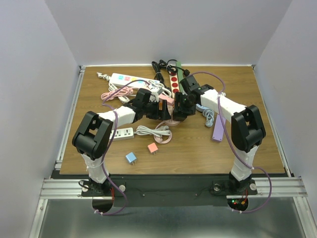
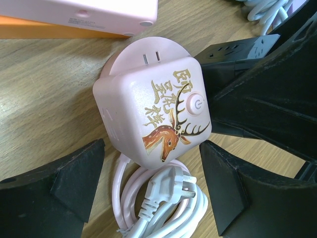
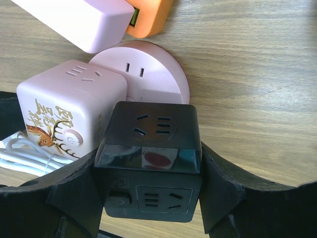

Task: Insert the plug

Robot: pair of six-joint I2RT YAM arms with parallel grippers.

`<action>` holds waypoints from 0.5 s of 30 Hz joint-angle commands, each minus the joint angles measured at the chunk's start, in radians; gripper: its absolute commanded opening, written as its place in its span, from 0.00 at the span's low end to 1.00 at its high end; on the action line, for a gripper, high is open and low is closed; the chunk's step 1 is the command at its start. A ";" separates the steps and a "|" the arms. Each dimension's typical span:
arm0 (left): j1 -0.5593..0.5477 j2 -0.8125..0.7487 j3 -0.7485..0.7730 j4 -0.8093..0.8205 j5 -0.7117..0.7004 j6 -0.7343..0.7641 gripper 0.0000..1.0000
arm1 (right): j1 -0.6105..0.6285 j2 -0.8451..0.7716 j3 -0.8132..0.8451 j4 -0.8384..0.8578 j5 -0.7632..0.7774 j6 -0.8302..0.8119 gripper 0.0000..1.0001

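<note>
1. Left pincer stands wide around the pink deer cube socket, holding nothing; white plug lies just beside it.
2. Right pincer clamps black cube socket; pressing it in could shove the ungripped pink one aside.

Pink deer-printed socket cube upright; black socket cube just beside it; white plug lying nearby

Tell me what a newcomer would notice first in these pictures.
The pink cube socket with a golden deer picture stands out, sitting mid-table between the open fingers of the left hand. Right beside it, the right hand grips a black cube socket. Near the front edge lie a blue charger and a salmon charger.
</note>
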 commanded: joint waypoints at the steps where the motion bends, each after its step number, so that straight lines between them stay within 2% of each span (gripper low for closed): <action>1: -0.006 -0.030 0.035 0.013 0.007 0.012 0.89 | 0.006 -0.022 -0.013 0.000 0.085 0.007 0.00; 15: -0.005 -0.022 0.034 0.016 0.005 0.014 0.89 | 0.002 0.006 0.002 0.010 0.127 0.024 0.00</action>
